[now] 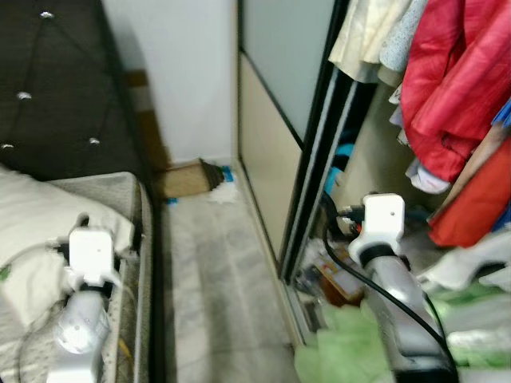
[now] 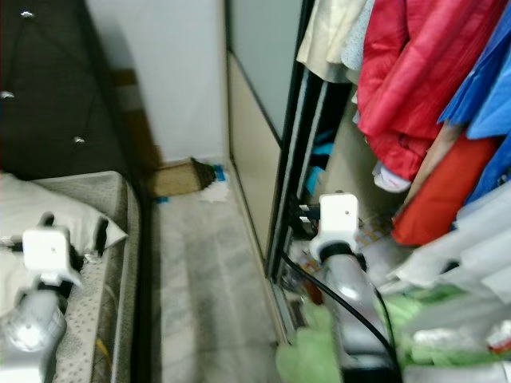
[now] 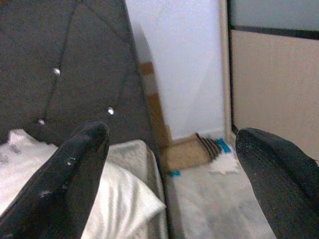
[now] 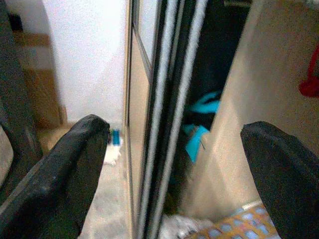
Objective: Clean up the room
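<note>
Clutter on wardrobe floor untouched; left gripper & right gripper wide apart (nothing held), tidying hardly begun.

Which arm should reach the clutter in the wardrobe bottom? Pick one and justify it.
Right. The right gripper is open and points along the sliding door into the wardrobe, above the green cloth. The left gripper hovers over the bed.

Head cameras look down the aisle floor; wrist cameras face its far wall
</note>
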### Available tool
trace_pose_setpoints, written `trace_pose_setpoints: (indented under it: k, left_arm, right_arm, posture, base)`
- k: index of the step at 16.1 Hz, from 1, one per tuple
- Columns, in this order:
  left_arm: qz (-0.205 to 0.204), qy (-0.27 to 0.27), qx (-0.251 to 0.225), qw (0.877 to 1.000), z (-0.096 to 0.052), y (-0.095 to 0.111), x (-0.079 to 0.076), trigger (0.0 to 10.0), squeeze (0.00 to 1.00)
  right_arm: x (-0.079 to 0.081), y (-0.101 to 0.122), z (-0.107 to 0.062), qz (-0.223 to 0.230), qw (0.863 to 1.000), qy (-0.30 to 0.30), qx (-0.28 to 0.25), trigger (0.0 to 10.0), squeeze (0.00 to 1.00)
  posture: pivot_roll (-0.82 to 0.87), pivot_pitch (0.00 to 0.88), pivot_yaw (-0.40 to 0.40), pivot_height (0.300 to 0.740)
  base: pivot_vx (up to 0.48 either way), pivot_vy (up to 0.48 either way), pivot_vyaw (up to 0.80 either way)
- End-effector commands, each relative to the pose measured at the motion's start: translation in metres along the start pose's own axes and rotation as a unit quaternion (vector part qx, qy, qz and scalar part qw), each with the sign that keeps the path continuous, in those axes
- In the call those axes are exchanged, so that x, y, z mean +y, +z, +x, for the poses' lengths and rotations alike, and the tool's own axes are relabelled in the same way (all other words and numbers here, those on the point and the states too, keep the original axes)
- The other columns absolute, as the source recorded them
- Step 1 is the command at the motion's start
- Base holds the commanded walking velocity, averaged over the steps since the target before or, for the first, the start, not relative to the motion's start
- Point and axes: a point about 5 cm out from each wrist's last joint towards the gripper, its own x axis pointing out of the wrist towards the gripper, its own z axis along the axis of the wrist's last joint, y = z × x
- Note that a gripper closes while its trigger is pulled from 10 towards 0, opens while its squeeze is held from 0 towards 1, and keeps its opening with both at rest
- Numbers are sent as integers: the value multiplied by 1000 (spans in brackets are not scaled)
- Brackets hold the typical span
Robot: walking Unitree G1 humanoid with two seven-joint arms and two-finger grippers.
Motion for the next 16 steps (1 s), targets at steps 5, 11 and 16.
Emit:
trace_pose_setpoints:
  k: [5,11,16]
  left_arm:
    - [-2,5,5,1000,-16,1,0,10000,0]
    - [-2,-17,-6,1000,-1,11,-7,10000,0]
    - [0,-15,-2,1000,-6,11,-8,10000,0]
  right_arm:
    - [5,-2,-5,-24,999,35,5,10000,0]
    - [-1,-1,-9,-16,1000,17,-3,10000,0]
    - [10,1,-9,-20,999,42,-12,10000,0]
  posture:
    - [-27,17,-76,740]
    - [-44,28,-27,740]
    - [-18,46,-39,740]
  base:
    - [0,0,640]
    - [0,0,800]
    - [0,0,800]
